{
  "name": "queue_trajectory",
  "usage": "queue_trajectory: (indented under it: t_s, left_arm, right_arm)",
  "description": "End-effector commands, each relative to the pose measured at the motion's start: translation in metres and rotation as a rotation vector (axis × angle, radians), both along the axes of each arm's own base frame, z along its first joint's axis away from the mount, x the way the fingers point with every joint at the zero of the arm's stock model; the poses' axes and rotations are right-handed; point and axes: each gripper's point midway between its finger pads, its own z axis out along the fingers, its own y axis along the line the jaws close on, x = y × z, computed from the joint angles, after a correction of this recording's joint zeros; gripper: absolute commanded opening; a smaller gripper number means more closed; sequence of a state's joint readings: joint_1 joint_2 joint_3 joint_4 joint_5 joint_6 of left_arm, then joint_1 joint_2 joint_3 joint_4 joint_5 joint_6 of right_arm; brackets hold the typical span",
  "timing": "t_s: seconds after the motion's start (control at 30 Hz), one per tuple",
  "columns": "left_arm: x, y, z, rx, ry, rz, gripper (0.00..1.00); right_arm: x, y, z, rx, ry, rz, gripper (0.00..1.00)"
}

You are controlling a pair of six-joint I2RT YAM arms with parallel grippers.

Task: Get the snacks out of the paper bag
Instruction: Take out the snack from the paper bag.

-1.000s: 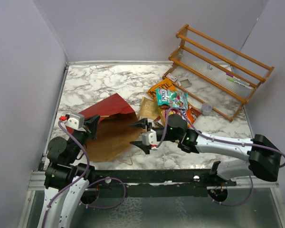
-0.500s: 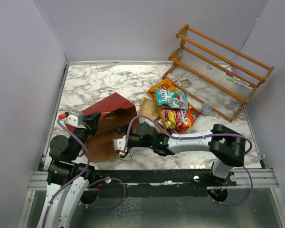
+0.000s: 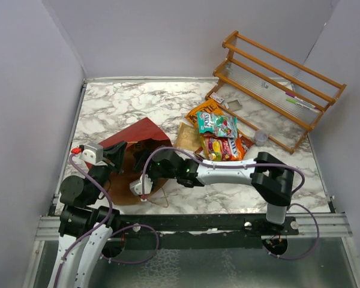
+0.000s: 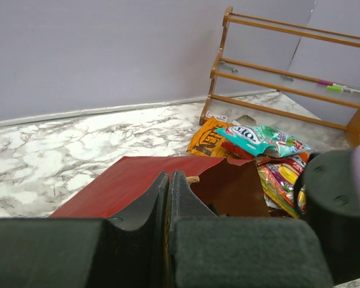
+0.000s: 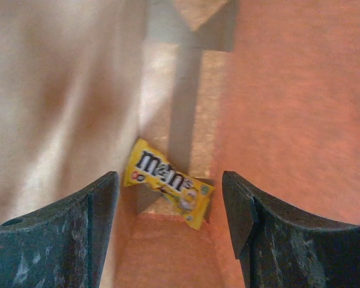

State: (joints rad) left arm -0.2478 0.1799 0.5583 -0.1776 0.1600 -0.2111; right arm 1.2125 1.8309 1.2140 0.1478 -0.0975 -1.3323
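**Q:** Marbled white-and-grey counter (image 3: 126,105), plain grey walls. Why is the left hand (image 4: 170,180) at the lip of the dark red paper gift bag (image 3: 141,129)?

**A:** Its fingers are pressed together, apparently with the bag's upper wall pinched between them. Judged purpose: lifting that wall tents the mouth open, so the brown kraft inside can be reached.

**Q:** And the right hand (image 5: 169,180)?

**A:** It is reaching in through that mouth, deep inside the bag. Its fingers are spread wide and it is holding nothing. The wide spread reads as a set-up for a grasp.

**Q:** Target position?

**A:** A yellow crinkly m&m's candy packet (image 5: 168,189) lies flat at the far fold of the bag's floor. It is straight ahead of the right hand and framed between the two fingers. It appears to be a little beyond their tips, with no contact seen.

**Q:** Other snacks?

**A:** They are out on the counter, well apart from the right hand, back along its arm toward the wooden slatted rack (image 3: 276,72):
- teal candy pack (image 3: 216,124)
- red-and-yellow candy pack (image 3: 223,148)
- orange chip bag (image 3: 199,111)
- tan chip bag (image 3: 187,138)

The wrist view shows no other item inside the bag.
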Motion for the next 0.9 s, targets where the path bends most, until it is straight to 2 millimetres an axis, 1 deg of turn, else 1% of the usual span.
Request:
queue_trajectory:
  t_s: [0.0, 0.03, 0.13, 0.37, 0.4, 0.43, 0.57, 0.87]
  left_arm:
    - [-0.01, -0.004, 0.022, -0.007, -0.075, -0.034, 0.02]
    - [-0.01, -0.004, 0.024, -0.009, -0.079, -0.037, 0.02]
    - [-0.012, -0.007, 0.027, -0.014, -0.087, -0.051, 0.02]
    - [-0.013, -0.01, 0.028, -0.043, -0.084, -0.069, 0.02]
    - [-0.013, -0.01, 0.029, -0.047, -0.085, -0.071, 0.02]
    - [-0.014, -0.011, 0.03, -0.049, -0.088, -0.076, 0.02]
    - [-0.016, -0.013, 0.032, -0.059, -0.09, -0.088, 0.02]
    - [-0.021, -0.02, 0.036, -0.1, -0.093, -0.133, 0.02]
  right_arm:
    - [0.018, -0.006, -0.046, -0.193, -0.144, 0.02, 0.69]
    - [0.025, -0.006, -0.05, -0.208, -0.175, 0.004, 0.7]
    - [0.045, -0.002, -0.052, -0.237, -0.26, -0.059, 0.7]
    - [0.071, 0.005, -0.056, -0.307, -0.412, -0.124, 0.71]
    - [0.082, 0.002, -0.056, -0.311, -0.423, -0.144, 0.71]
    - [0.089, 0.001, -0.056, -0.31, -0.432, -0.158, 0.71]
    - [0.108, 0.002, -0.059, -0.312, -0.457, -0.205, 0.72]
    - [0.133, 0.016, -0.063, -0.286, -0.548, -0.205, 0.72]
